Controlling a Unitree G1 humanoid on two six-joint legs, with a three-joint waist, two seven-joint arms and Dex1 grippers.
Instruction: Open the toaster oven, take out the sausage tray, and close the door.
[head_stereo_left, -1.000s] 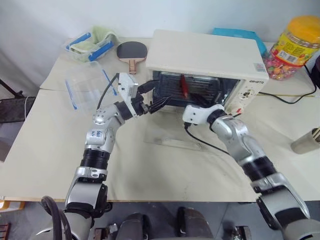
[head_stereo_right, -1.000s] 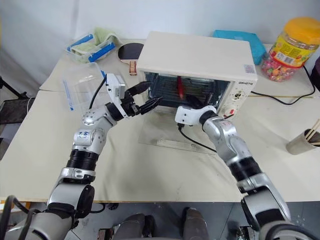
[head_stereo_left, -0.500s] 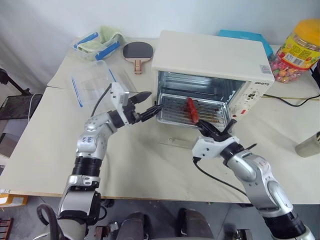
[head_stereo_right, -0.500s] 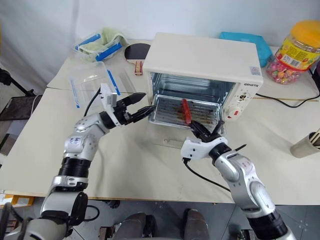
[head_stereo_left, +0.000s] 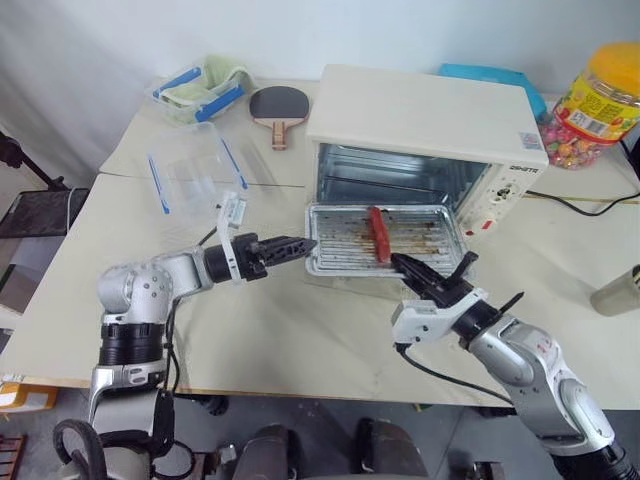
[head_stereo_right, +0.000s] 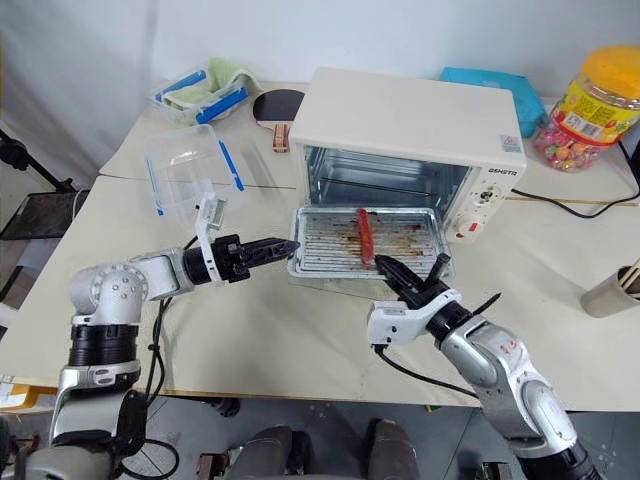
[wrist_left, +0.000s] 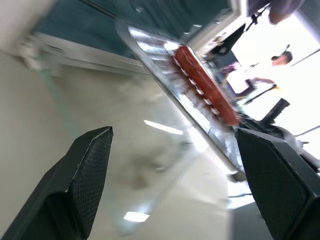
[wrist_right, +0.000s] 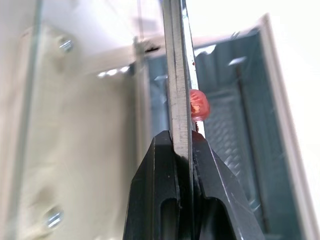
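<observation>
Table (head_stereo_left: 300, 340) carries the toaster oven (head_stereo_left: 425, 110), its door (head_stereo_right: 340, 280) folded down flat. Sausage tray (head_stereo_left: 385, 238) sits out in front of the oven mouth, over the door — one red sausage (head_stereo_left: 378, 233) on it. Right gripper (head_stereo_left: 432, 280) pinches the tray's near edge; left gripper (head_stereo_left: 296, 246) spread wide beside the tray's left end.
</observation>
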